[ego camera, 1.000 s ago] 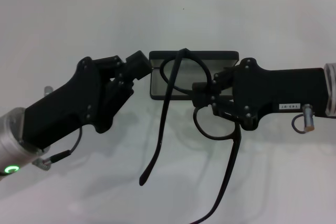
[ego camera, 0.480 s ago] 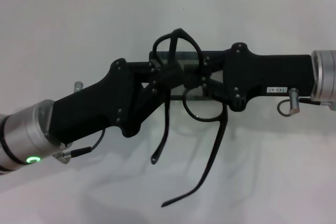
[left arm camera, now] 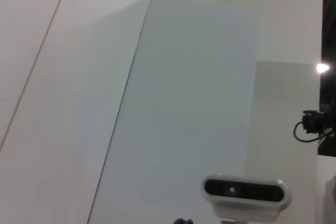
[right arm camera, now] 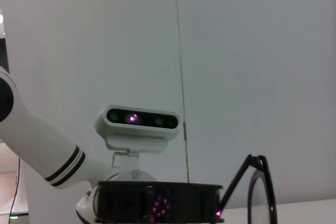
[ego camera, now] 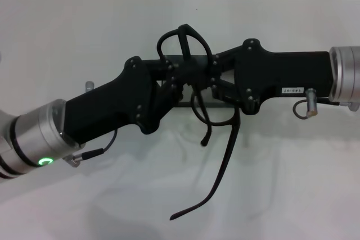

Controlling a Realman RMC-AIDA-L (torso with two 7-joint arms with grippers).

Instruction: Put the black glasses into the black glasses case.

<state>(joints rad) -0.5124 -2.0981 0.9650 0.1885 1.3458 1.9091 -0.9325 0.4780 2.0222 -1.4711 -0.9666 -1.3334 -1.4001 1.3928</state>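
Note:
The black glasses (ego camera: 216, 117) hang in the air over the table's middle, one lens loop (ego camera: 181, 39) standing up above the arms. My right gripper (ego camera: 212, 84) reaches in from the right and is shut on the frame near its bridge. My left gripper (ego camera: 178, 81) comes in from the left and meets the frame on the other side. One long temple (ego camera: 216, 181) trails down toward me; the other shows only as a short stub (ego camera: 206, 137). The black glasses case (ego camera: 184, 103) lies beneath both grippers, almost wholly hidden. Part of the frame (right arm camera: 261, 190) also shows in the right wrist view.
The white table (ego camera: 84, 32) stretches all around the arms. The wrist views look across at the other arm's wrist camera (right arm camera: 137, 121), (left arm camera: 242, 191) and pale walls.
Both grippers have closed in over the case with the glasses. The temple on my left has swung in from hanging long to a short stub, and the glasses have shifted slightly away from me.

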